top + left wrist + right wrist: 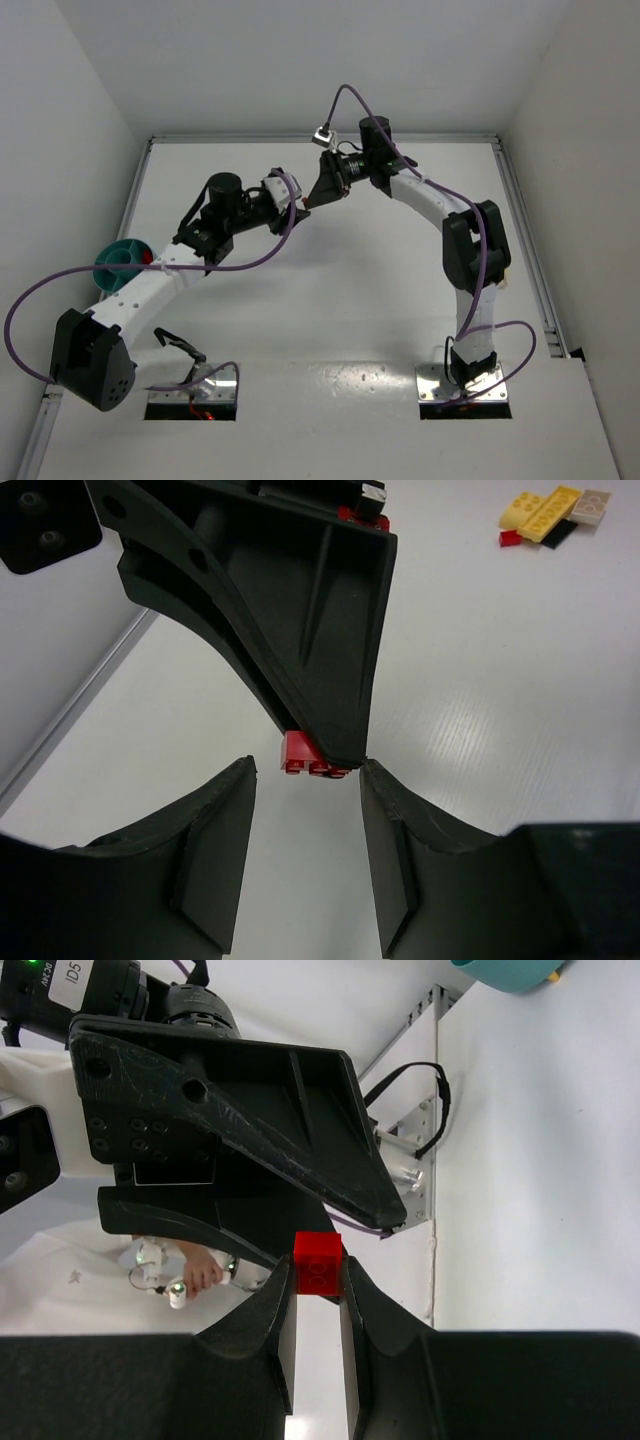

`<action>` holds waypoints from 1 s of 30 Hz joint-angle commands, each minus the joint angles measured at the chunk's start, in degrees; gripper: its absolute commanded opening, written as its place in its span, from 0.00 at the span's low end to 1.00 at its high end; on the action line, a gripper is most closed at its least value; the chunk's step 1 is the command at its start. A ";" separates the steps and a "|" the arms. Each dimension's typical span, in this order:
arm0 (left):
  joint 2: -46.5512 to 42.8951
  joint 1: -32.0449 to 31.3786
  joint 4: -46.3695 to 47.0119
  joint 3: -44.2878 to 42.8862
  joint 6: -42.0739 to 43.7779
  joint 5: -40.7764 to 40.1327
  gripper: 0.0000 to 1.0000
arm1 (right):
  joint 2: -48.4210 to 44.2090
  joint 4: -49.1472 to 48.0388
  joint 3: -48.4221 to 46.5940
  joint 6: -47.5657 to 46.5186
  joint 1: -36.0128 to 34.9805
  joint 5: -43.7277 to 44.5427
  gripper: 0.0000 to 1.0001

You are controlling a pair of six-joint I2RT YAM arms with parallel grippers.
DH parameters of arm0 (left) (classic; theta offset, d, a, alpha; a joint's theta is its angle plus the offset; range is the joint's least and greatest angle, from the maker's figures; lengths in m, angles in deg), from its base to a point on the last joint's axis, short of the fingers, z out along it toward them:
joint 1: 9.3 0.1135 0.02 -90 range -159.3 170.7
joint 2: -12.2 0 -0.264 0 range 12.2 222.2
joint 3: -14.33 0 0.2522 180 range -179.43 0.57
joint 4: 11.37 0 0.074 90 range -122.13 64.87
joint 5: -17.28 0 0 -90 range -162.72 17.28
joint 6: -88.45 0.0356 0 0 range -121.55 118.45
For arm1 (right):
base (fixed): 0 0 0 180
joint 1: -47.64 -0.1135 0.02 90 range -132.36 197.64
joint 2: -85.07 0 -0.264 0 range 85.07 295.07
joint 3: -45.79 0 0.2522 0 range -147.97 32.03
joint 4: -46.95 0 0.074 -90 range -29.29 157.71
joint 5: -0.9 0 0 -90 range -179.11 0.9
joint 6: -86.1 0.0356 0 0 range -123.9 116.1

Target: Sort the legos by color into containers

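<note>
At the far left of the worktop (340, 310) the teal bowl (118, 262) is seen, partly hidden by the left arm (150, 285). A spot of red shows at its rim, possibly a brick already sorted, but the contents cannot be made out. The left pincer (305, 780) is held partly open with nothing between its pads. Its tips are set to either side of a red brick (318, 1260), near it but apparently not touching. That brick is clamped in the right pincer (317, 1285), whose jaws are closed flat against two of its sides. A handover from right to left is judged to be in hand, since the bowl lies on the left arm's side. Further right, in the left wrist view, a small heap of legos (545, 515) is seen lying on the worktop: yellow pieces, a pale one and a small red one. The task is therefore judged to be under way but far from finished. The red brick has not yet been dropped into a compartment, and the heap is left to be sorted.
</note>
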 commanded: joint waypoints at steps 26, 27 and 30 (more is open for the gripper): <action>-3.05 -3.86 4.70 -2.13 0.48 -3.18 0.38 | -0.76 -5.08 1.86 3.36 -0.42 -2.05 0.01; -3.05 -3.86 4.70 -2.13 0.48 -3.18 0.36 | -0.76 -5.08 2.38 3.36 -0.42 -2.05 0.01; -3.05 -3.86 2.86 -2.13 1.01 -3.18 0.29 | -0.76 -5.60 2.38 3.36 -0.42 -2.05 0.01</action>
